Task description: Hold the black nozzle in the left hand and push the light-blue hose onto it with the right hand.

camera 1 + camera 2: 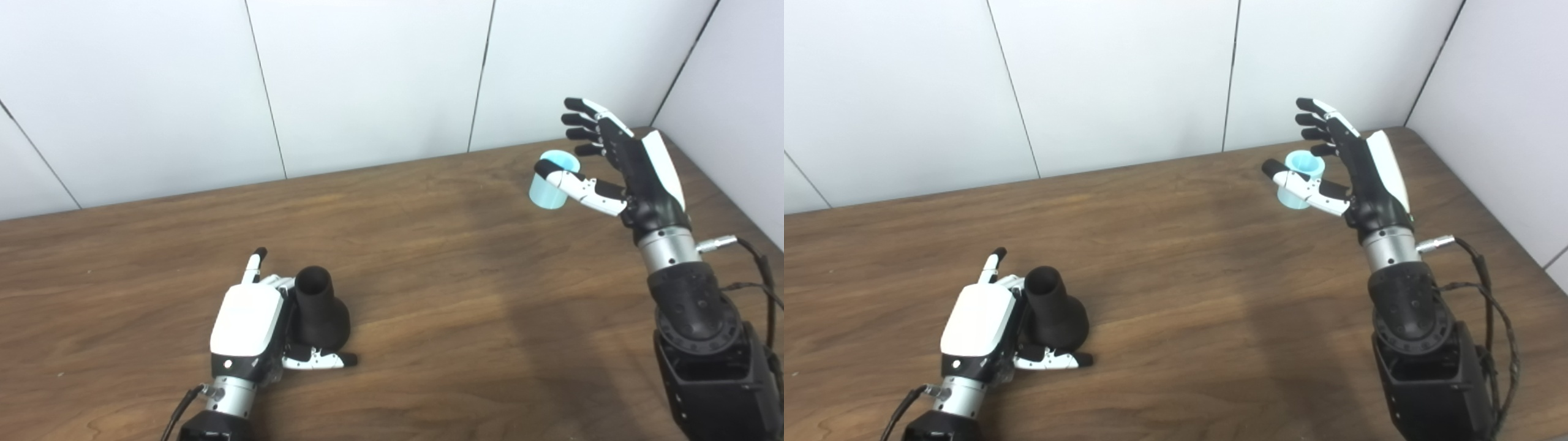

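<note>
Nozzle and hose were well apart at this moment, so the joining itself had not begun. The black nozzle stood on the wooden table at the near left, wide base down and open neck pointing up, tilted a little. The left hand lay against its left side, fingers curled behind the neck and the thumb lying along the table in front of the base; it seemed to cradle the nozzle rather than lift it, and whether the grip was firm could not be told. One finger stuck out straight toward the far wall.

The light-blue hose, a short tube piece, stood upright on the far right of the table. The right hand was spread wide beside it, thumb crossing in front of the tube and fingers fanned out above and behind; it held nothing yet, though the thumb may have been touching the tube.

By my reading, the left side's part was roughly in place, while nearly everything else remained: closing the right hand on the hose, carrying it across to the nozzle, lining up the openings and pushing on.
</note>
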`<action>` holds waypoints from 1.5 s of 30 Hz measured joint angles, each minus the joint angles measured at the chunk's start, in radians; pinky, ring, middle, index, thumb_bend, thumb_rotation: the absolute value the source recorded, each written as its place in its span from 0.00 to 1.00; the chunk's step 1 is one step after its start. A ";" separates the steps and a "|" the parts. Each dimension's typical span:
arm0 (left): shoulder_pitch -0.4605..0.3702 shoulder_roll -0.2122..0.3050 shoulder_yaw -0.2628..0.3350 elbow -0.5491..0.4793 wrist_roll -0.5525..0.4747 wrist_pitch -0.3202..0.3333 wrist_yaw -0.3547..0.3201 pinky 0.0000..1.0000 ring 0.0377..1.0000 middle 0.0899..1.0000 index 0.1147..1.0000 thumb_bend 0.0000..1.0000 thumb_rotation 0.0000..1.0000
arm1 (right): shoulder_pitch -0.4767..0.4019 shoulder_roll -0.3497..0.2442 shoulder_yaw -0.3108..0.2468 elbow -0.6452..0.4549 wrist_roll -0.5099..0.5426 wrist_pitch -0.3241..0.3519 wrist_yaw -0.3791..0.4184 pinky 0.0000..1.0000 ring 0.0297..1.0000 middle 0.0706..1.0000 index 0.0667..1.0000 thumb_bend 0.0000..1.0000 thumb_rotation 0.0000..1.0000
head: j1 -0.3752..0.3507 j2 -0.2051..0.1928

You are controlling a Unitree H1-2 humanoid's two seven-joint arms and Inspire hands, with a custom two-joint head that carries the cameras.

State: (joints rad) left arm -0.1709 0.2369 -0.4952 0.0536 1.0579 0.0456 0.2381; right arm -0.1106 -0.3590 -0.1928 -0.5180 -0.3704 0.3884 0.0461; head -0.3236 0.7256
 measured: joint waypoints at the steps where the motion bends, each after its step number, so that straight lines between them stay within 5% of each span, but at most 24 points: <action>1: 0.000 0.000 0.000 0.000 0.000 0.000 0.001 0.99 0.59 0.43 0.42 0.52 0.00 | -0.002 -0.003 0.005 0.000 -0.011 0.000 0.003 0.71 0.79 0.80 0.83 0.51 0.44 | 0.000 0.000; 6: 0.000 0.000 0.001 0.000 -0.001 -0.006 0.004 1.00 0.59 0.42 0.43 0.53 0.00 | -0.021 -0.052 0.029 0.033 -0.057 -0.001 0.034 0.69 0.67 0.84 0.85 0.59 0.36 | -0.017 -0.005; 14: 0.000 0.001 0.005 0.001 -0.004 -0.012 0.005 1.00 0.59 0.41 0.43 0.53 0.00 | -0.104 -0.176 0.109 0.192 -0.155 0.000 0.086 0.73 0.90 0.83 0.83 0.78 0.13 | -0.037 -0.006; 20: -0.001 0.001 0.006 0.002 -0.004 -0.012 0.001 1.00 0.59 0.42 0.43 0.53 0.00 | -0.171 -0.254 0.212 0.289 -0.258 -0.003 0.146 0.89 0.98 0.86 0.85 0.85 0.15 | -0.054 0.003; 29: 0.003 0.002 0.010 0.001 -0.005 -0.011 -0.004 1.00 0.57 0.41 0.43 0.53 0.00 | -0.270 -0.324 0.311 0.487 -0.372 -0.047 0.170 0.92 0.96 0.84 0.81 0.85 0.15 | -0.066 0.011; 38: 0.006 0.004 0.012 0.001 -0.005 -0.012 -0.002 0.99 0.58 0.40 0.43 0.53 0.00 | -0.354 -0.340 0.358 0.716 -0.386 -0.118 0.175 0.89 0.92 0.83 0.79 0.86 0.15 | -0.075 0.015; 45: 0.006 0.004 0.012 -0.001 -0.005 -0.012 -0.003 1.00 0.57 0.42 0.43 0.53 0.00 | -0.408 -0.341 0.370 0.839 -0.384 -0.148 0.160 0.75 0.85 0.79 0.76 0.86 0.13 | -0.071 0.017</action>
State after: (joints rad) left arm -0.1645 0.2405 -0.4832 0.0529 1.0532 0.0339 0.2351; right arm -0.5182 -0.7000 0.1767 0.3208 -0.7546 0.2400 0.2059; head -0.3942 0.7424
